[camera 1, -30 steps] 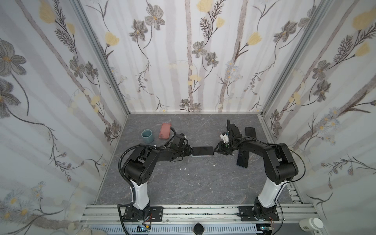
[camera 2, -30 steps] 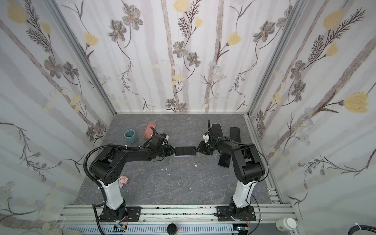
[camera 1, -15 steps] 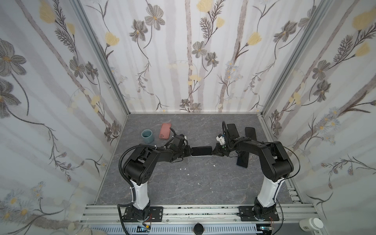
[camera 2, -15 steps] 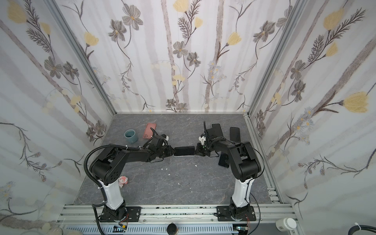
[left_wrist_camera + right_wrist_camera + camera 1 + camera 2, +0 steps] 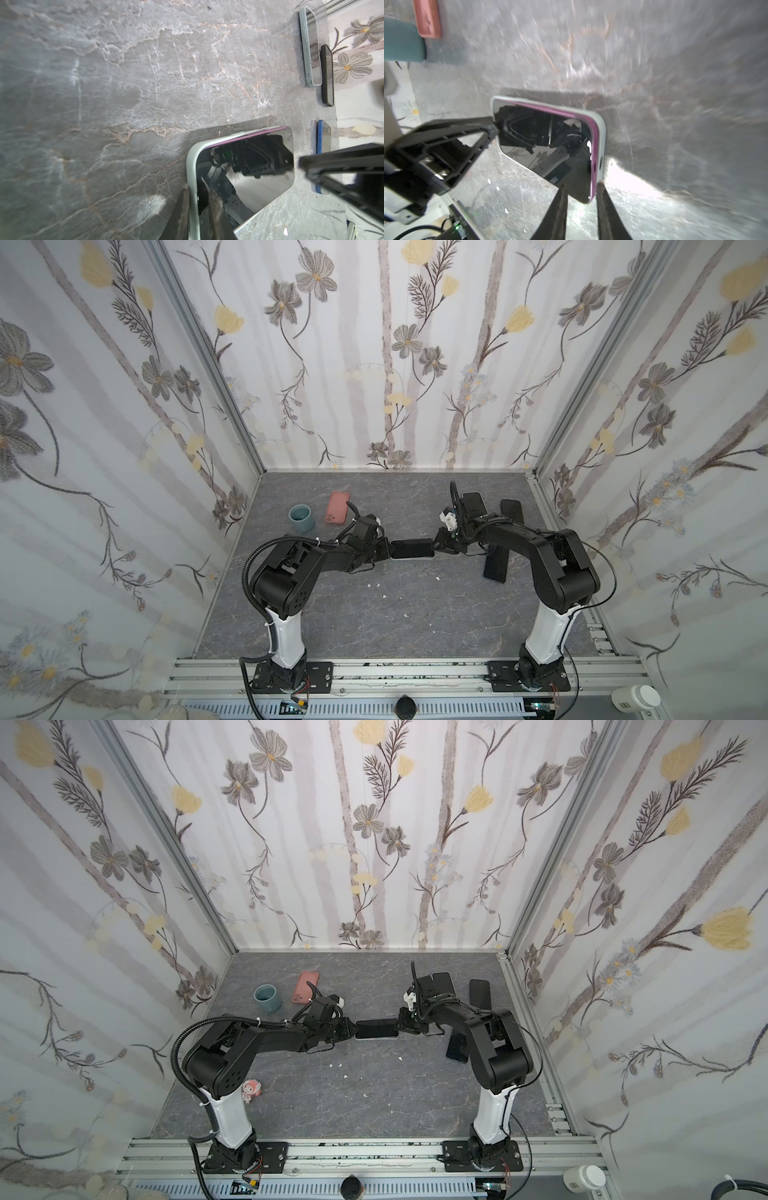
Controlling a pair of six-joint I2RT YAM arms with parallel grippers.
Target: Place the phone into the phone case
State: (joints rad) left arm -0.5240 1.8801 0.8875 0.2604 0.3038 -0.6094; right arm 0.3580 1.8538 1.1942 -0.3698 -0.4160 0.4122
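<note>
- Phone (image 5: pixel 249 166): sits in the phone case (image 5: pixel 192 162), pink edge exposed along 1 long side and the short end at the right gripper. Both are at the table (image 5: pixel 415 614) centre, between the 2 arms.
- Left gripper (image 5: pixel 197 190): clamped on the phone case rim at 1 short end.
- Right gripper (image 5: pixel 581 187): jaws straddle the opposite end; cannot tell whether they grip.

A lab-style robot test booth: left arm (image 5: pixel 291 572) and right arm (image 5: pixel 552 568) bolted to an aluminium rail (image 5: pixel 415 672) at the near edge, floral wallpaper panels (image 5: pixel 395 364) between aluminium posts (image 5: pixel 211 364) enclosing a grey stone-pattern floor (image 5: pixel 415 614)
</note>
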